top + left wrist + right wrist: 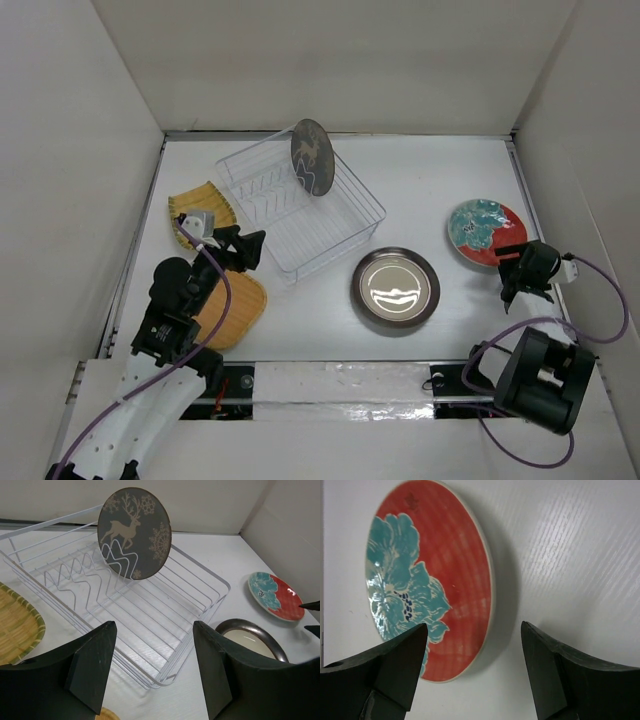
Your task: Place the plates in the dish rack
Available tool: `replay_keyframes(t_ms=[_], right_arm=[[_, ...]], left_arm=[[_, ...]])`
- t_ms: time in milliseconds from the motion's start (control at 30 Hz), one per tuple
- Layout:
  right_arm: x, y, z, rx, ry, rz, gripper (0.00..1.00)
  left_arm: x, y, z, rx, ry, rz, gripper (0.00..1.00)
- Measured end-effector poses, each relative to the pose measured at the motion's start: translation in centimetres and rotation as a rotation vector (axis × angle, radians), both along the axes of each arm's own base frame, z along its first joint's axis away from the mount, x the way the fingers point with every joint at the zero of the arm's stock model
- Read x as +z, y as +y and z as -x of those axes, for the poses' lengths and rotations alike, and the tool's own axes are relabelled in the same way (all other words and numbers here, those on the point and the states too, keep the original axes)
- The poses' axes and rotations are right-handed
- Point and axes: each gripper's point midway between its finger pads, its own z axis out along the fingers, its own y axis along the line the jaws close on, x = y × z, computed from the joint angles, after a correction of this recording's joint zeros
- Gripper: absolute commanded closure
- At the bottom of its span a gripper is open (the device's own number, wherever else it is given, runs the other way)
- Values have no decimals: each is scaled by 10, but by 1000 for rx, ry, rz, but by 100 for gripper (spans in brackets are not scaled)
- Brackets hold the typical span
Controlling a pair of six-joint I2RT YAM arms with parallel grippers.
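Note:
The dark round plate (pixel 312 157) with a pale deer motif stands upright between prongs in the white dish rack (pixel 362 190), as the left wrist view shows (pixel 134 532). The red plate with teal flowers (pixel 486 232) lies flat at the right. My right gripper (pixel 512 272) is open just in front of it, and its near rim (pixel 470 645) lies between the fingers. The dark-rimmed silver plate (pixel 395 287) lies at centre. My left gripper (pixel 245 248) is open and empty by the rack's near-left corner (pixel 165 677). A fan-shaped yellow plate (pixel 200 207) and a round yellow plate (pixel 232 310) lie at the left.
White walls close in the table on three sides. The left arm hangs over part of the round yellow plate. A taped strip runs along the near edge (pixel 340 380). The right arm's purple cable (pixel 600 300) loops near the right wall.

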Motion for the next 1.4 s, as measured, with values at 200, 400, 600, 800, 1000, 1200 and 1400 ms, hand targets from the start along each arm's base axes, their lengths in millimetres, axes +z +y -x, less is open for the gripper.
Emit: replay_keyframes(t_ms=[200, 400, 600, 800, 1000, 1200, 1400], right_arm=[[-27, 5, -20, 54, -4, -137, 27], [-34, 8, -37, 76, -30, -239, 63], [-29, 9, -41, 76, -79, -302, 100], [-12, 13, -40, 112, -132, -248, 100], [29, 32, -31, 202, -165, -82, 100], [122, 91, -69, 466, -223, 134, 100], [268, 228, -113, 823, -435, 381, 100]], left_arm=[[2, 0, 2, 2, -9, 3, 40], [2, 2, 1, 8, -8, 1, 40], [1, 2, 1, 13, -8, -4, 41], [1, 4, 1, 19, -9, -6, 41], [1, 4, 1, 19, -8, -6, 42], [-1, 3, 0, 19, -2, -10, 42], [-1, 3, -1, 19, -2, -13, 42]])
